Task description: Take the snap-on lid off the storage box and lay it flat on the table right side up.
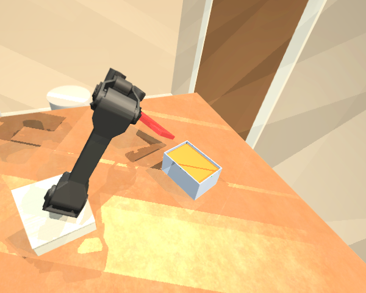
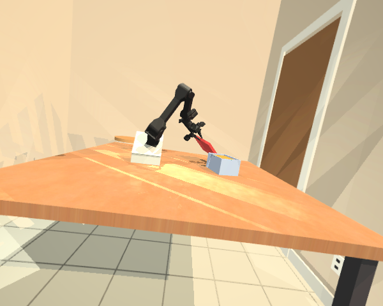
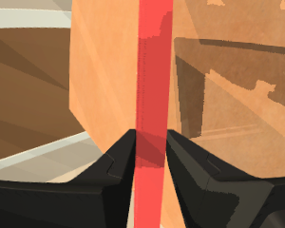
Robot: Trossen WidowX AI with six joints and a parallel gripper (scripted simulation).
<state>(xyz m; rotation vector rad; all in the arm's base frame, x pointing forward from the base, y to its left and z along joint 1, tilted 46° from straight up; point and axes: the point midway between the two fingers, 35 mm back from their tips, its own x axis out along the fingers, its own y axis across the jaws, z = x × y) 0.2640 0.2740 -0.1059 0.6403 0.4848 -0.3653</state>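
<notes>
The storage box (image 1: 180,177) (image 2: 229,167) is light blue-grey, upright and open on the table, with a yellow-orange surface inside. The red lid (image 1: 156,126) (image 2: 205,145) (image 3: 154,85) is off the box, held in the air behind it. It is steeply tilted, not flat, and is seen nearly edge-on in the wrist view. My gripper (image 3: 150,135) (image 2: 197,136) is shut on the lid, with one finger on each side of it. In the top view the fingertips are hidden behind the arm. Whether the lid's lower end touches the table cannot be told.
The arm's white base block (image 1: 63,234) (image 2: 145,159) stands on the table (image 1: 255,252) (image 2: 135,194), left of the box. The table's right edge runs past the box, and its far corner lies behind the lid. A white round object (image 1: 68,96) stands beyond the far edge.
</notes>
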